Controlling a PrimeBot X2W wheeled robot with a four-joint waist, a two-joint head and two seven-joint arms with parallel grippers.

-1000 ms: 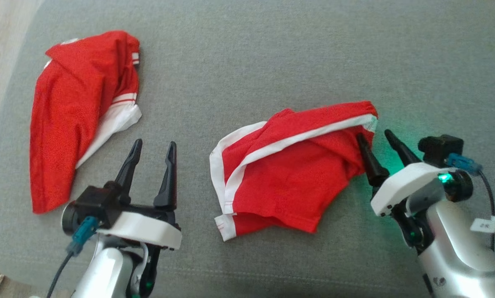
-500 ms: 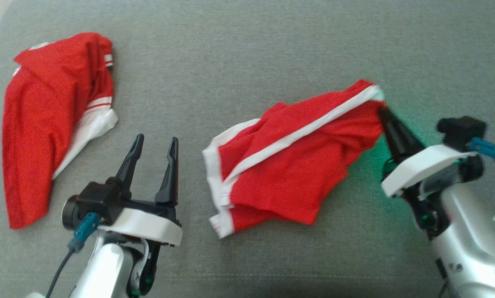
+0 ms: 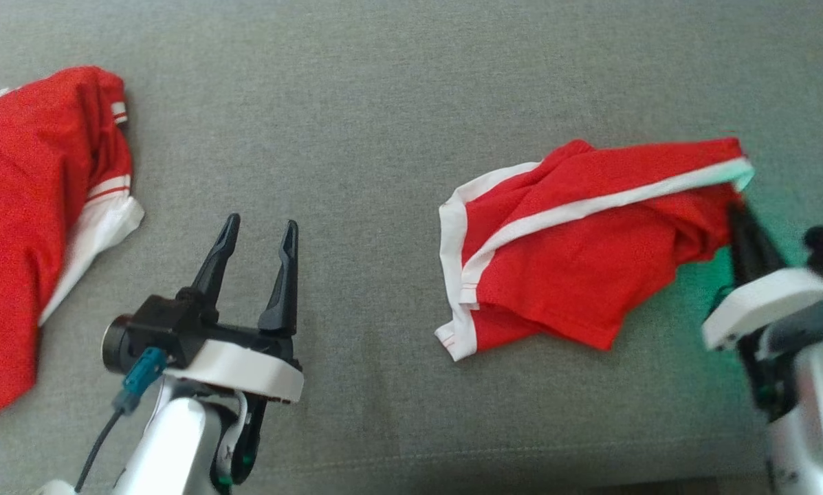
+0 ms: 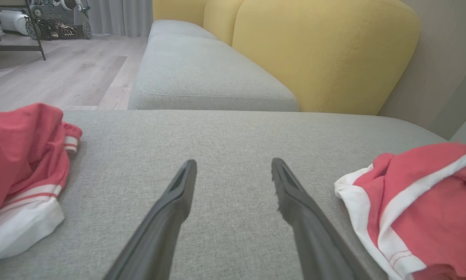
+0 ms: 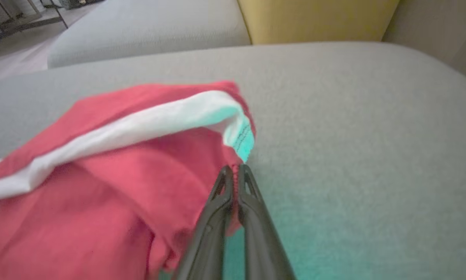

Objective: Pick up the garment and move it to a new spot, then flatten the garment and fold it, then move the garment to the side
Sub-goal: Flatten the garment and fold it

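1. The crumpled red cloth garment with white trim [image 3: 576, 261] lies on the right half of the broad grey fabric sofa cushion [image 3: 383, 103]. Its white-hemmed end points toward the cushion's middle, and its right corner is caught by the right pincer [image 5: 236, 169].
2. A second red-and-white garment [image 3: 33, 227] is bunched at the cushion's left side, well apart from the first. A wide strip of bare grey cloth lies between the two.
3. In the head view the cushion's front seam runs along the bottom, and the first garment's lowest fold lies short of it. More bare cloth stretches above both garments.
4. In the right wrist view there is bare cushion to the right of the pinched corner and beyond it, as far as a rounded edge.
5. The left wrist view shows the cushion's far edge with another grey seat cushion [image 4: 201, 74] past it, a yellow padded backrest [image 4: 322, 50] alongside that and a pale wood floor [image 4: 61, 74] at the left.
6. The right pincer's fingers are pressed together on the garment's red cloth, just below the white band. Its arm comes in from the head view's right edge and points up and slightly left, and a green glow falls on the cushion beside it.
7. The left pincer [image 3: 261, 225] is spread and holds nothing. It sits over the bare strip between the garments with its fingers pointing away from the robot, on a pale forearm rising from the lower left.
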